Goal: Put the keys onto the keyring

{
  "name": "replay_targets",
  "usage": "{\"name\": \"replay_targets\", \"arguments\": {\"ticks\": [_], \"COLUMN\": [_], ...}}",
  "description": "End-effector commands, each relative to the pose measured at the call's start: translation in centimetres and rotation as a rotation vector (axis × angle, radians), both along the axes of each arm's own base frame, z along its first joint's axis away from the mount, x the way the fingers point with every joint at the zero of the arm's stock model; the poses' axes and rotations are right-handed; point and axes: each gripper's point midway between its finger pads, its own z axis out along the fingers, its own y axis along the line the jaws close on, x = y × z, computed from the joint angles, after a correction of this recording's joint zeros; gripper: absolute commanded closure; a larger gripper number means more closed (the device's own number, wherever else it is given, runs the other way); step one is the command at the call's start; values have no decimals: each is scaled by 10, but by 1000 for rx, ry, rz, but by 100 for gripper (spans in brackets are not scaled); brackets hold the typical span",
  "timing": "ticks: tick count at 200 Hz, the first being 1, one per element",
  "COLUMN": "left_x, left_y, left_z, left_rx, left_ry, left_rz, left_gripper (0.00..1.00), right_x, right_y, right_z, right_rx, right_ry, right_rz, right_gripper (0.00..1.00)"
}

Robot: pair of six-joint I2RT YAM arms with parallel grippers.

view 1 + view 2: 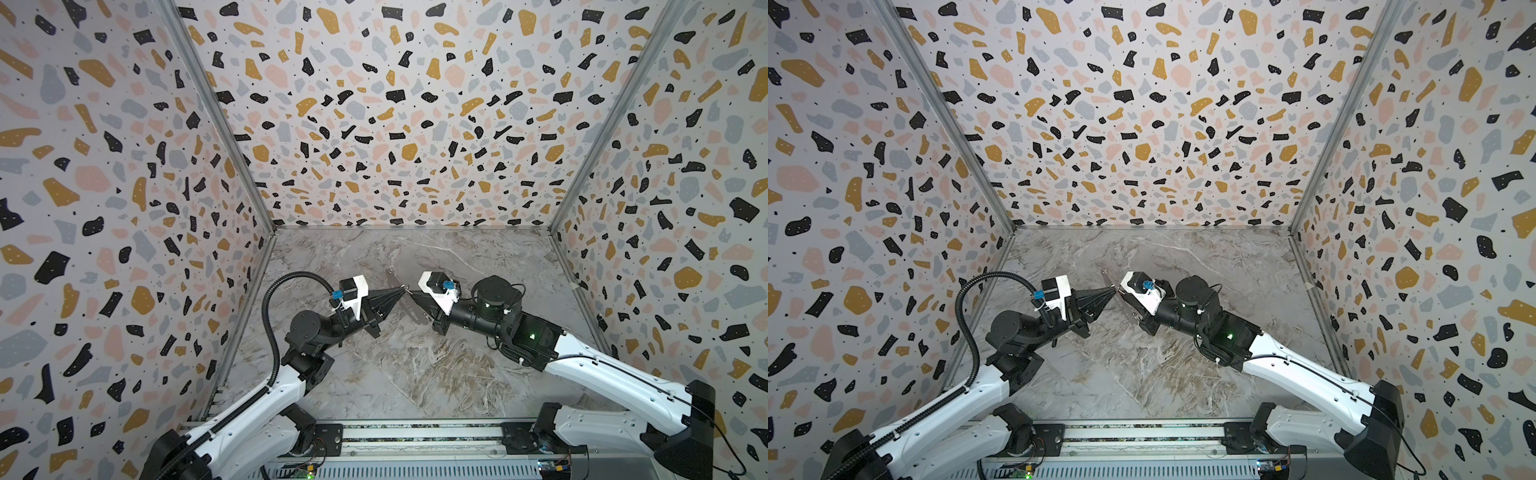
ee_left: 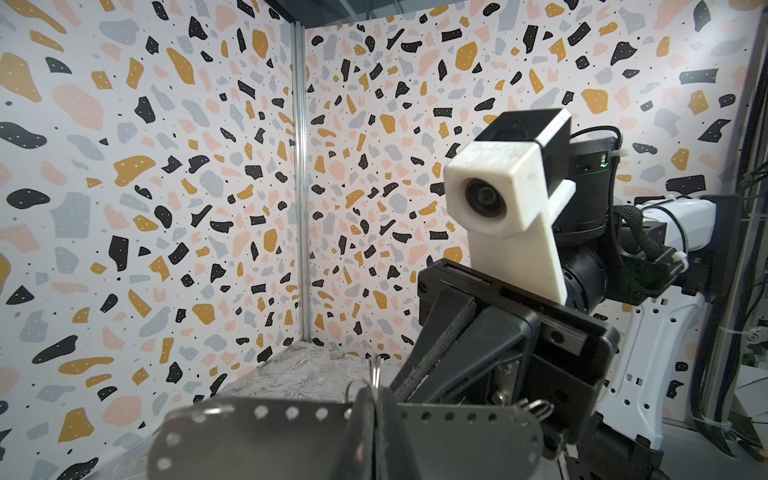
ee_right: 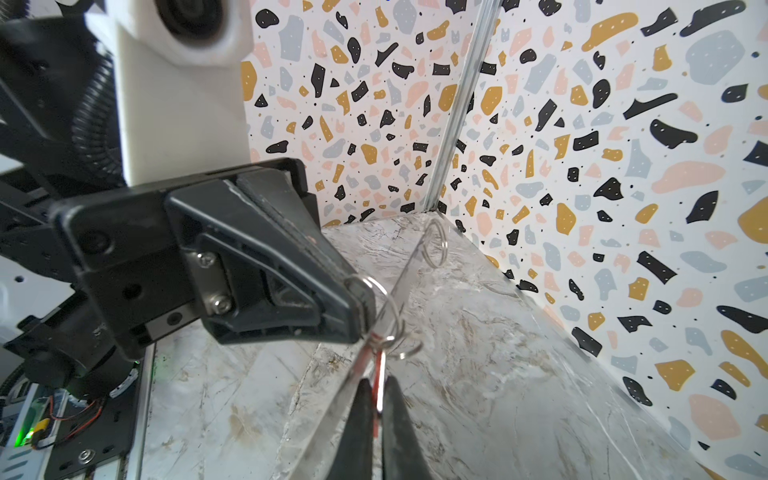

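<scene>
Meeting tip-to-tip midair — left gripper [image 1: 401, 292] pinching keyring [image 2: 257, 440], right gripper [image 1: 412, 294] clamping red-tagged key [image 3: 375, 365].

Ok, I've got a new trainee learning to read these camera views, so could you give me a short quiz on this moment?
1. True or false: the left pincer and the right pincer sit far apart, at opposite walls.
2. What colour is the tag pinched by the right pincer? A red, B blue, C green.
3. Fill in: the left pincer's jaws are ___ (open or shut).
Key: 1 false, their tips nearly meet above the table; 2 A; 3 shut, on the keyring.
</scene>
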Motion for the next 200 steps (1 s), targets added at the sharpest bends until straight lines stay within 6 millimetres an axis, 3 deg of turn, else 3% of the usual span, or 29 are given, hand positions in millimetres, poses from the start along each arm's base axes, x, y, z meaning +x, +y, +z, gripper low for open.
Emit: {"name": "replay_targets", "arguments": {"ticks": [1, 121, 200], "left_x": [-8, -9, -10], "left_y": [7, 6, 3], "left_z": [18, 17, 14], "left_rx": [-61, -74, -77], "left_ry": [-66, -60, -50], "left_rz": [7, -13, -36], "left_gripper": [100, 100, 100], "right_x": [-13, -38, -33], "right_y": [-5, 10, 13], "right_z": [16, 5, 9], "right_rx": [45, -13, -16], "right_ry": [-38, -76, -94], "right_rz": [43, 168, 136], "right_gripper": [100, 100, 100]}}
